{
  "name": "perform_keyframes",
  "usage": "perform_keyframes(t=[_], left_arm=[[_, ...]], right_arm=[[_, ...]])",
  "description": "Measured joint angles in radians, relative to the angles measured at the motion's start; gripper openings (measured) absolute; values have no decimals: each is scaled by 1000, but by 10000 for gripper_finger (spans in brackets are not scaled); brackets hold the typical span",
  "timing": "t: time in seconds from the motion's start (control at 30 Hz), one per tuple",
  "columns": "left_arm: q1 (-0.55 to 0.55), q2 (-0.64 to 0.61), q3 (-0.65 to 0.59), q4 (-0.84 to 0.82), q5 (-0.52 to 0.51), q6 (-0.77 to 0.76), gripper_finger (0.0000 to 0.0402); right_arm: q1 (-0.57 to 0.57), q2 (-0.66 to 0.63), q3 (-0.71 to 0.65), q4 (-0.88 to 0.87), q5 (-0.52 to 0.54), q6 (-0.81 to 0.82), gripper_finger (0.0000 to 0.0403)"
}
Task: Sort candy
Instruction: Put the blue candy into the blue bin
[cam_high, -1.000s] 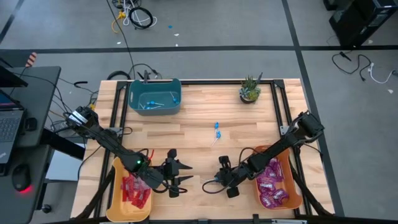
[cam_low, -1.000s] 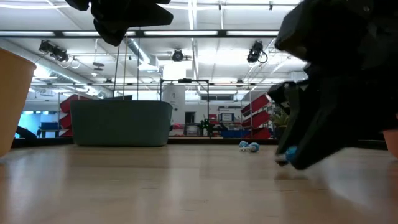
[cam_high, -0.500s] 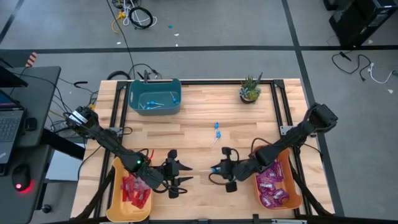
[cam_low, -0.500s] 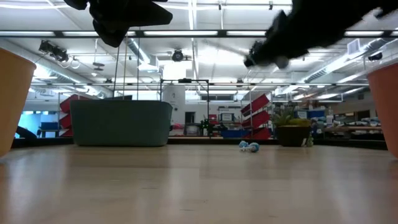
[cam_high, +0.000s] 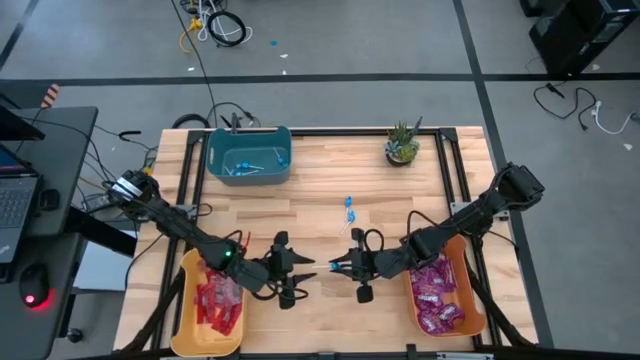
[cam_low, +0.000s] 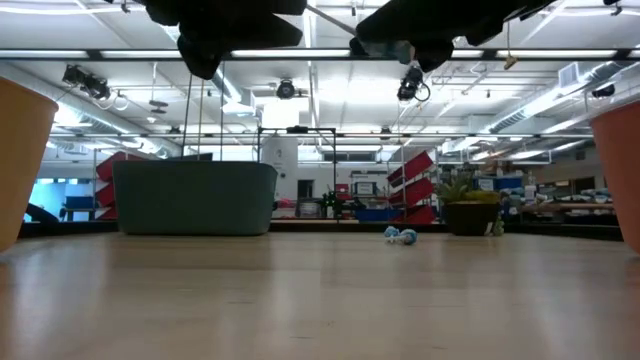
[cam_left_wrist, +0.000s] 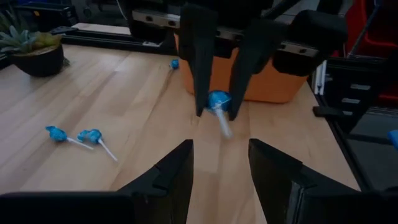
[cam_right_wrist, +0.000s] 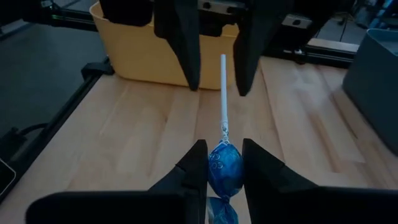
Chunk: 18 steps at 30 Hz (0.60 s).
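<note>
Fingers (cam_right_wrist: 194, 163) of the right gripper (cam_high: 334, 266) clamp a blue lollipop (cam_right_wrist: 224, 160), its stick reaching between the left gripper's (cam_high: 308, 271) spread fingers above bare wooden table (cam_high: 330, 185), midway between the yellow bin (cam_high: 188, 300) and orange bin (cam_high: 470, 285).

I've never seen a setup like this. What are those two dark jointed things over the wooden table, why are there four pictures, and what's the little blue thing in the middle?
They are two robot arms, each ending in a two-finger gripper. One picture looks straight down, one looks level across the table, and one camera rides on each wrist.

The right gripper pinches a blue lollipop by its head, with the white stick pointing toward the open left gripper, as if to hand it over.

On the table stand a yellow bin with red packets, an orange bin with purple packets, a teal bin with lollipops, and a small potted plant. Two more blue lollipops lie loose mid-table.
</note>
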Motion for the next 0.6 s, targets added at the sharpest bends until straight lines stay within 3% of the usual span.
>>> perform_keyframes(t=[0.6], left_arm=[[26,0,0,47,1,51,157]], right_arm=[[-16,1,0,8,-4,-13,69]])
